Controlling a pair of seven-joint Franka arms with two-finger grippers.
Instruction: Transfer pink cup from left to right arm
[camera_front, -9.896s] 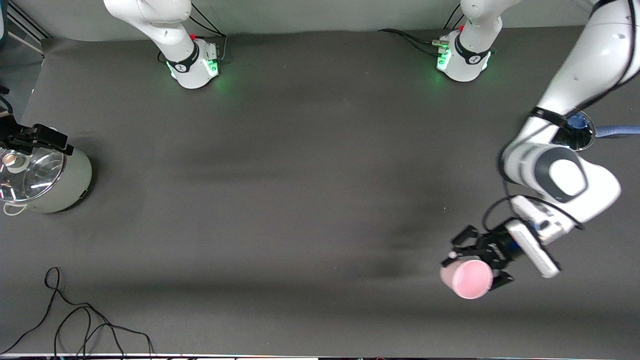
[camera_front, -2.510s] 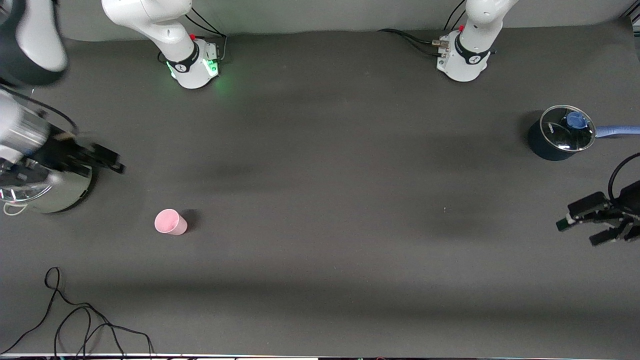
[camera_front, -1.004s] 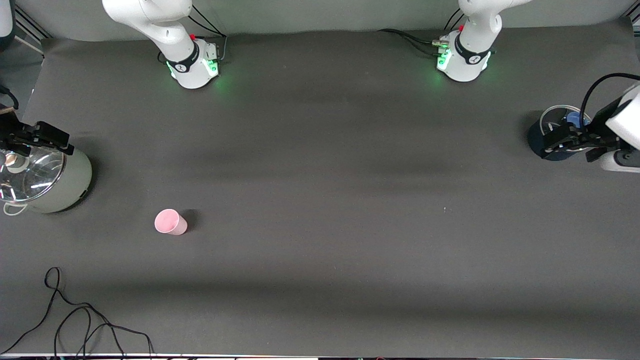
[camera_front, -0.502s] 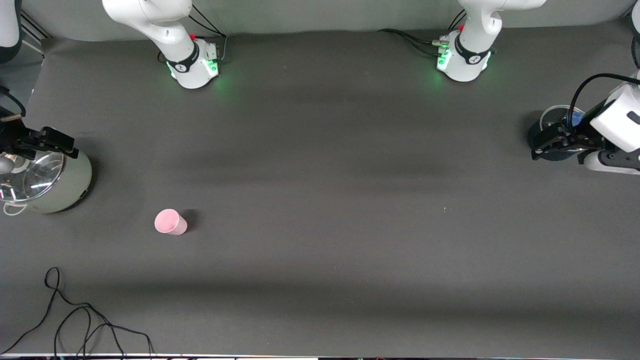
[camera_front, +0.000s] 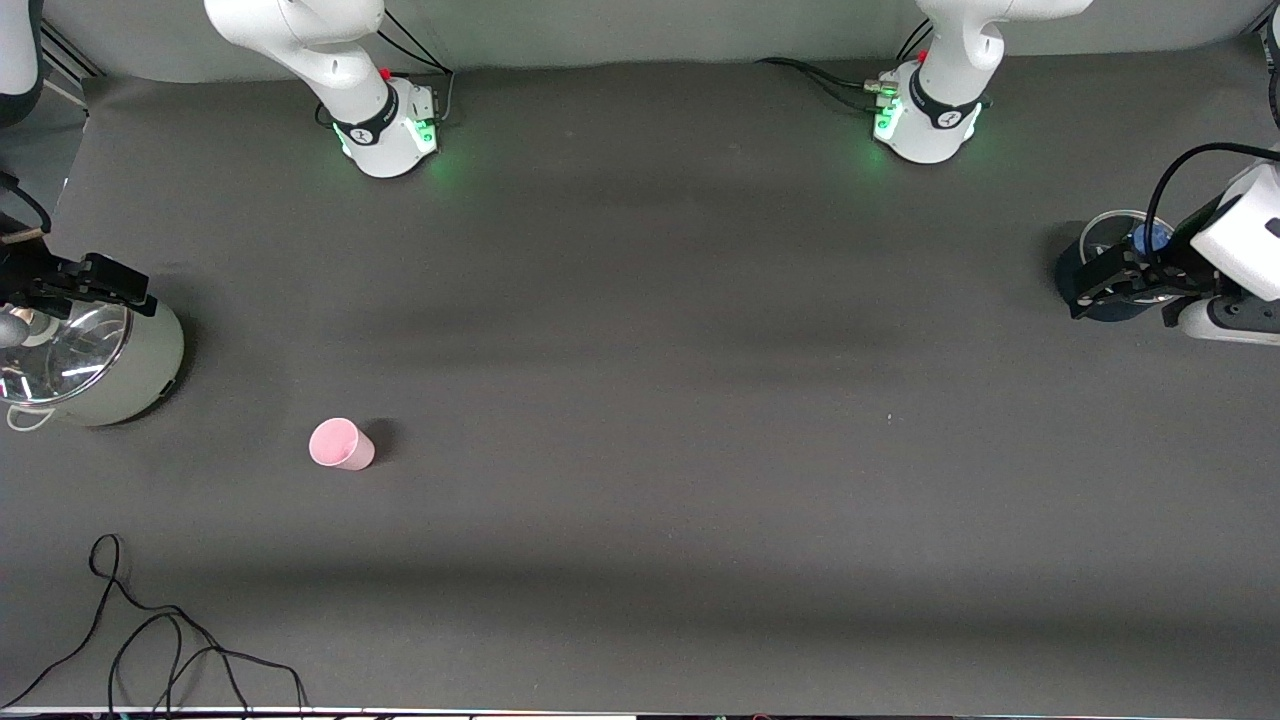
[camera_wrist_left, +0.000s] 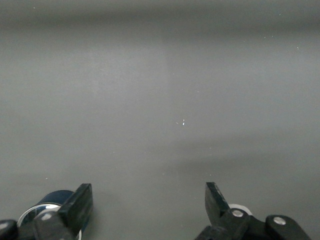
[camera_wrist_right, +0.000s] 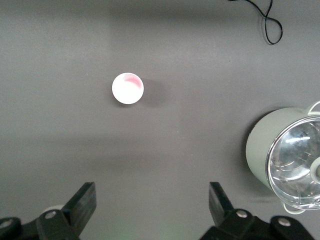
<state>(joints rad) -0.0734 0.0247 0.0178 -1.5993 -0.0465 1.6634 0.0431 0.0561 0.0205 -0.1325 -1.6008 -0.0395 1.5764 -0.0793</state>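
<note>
Standing upright on the dark table (camera_front: 640, 350): pink cup (camera_front: 340, 444), toward the right arm's end, near the grey-green pot (camera_front: 95, 360) with its glass lid. Right gripper (camera_front: 70, 285), over that pot: fingers spread, empty. Left gripper (camera_front: 1125, 285), over the dark blue pot (camera_front: 1085, 285): fingers spread, empty.

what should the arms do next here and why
Probably nothing more than a small retreat to rest. The pink cup stands upright on the table toward the right arm's end, held by neither arm. The right claw hangs open over the grey-green pot, and the left claw hangs open over the dark pot. The transfer looks done.
</note>
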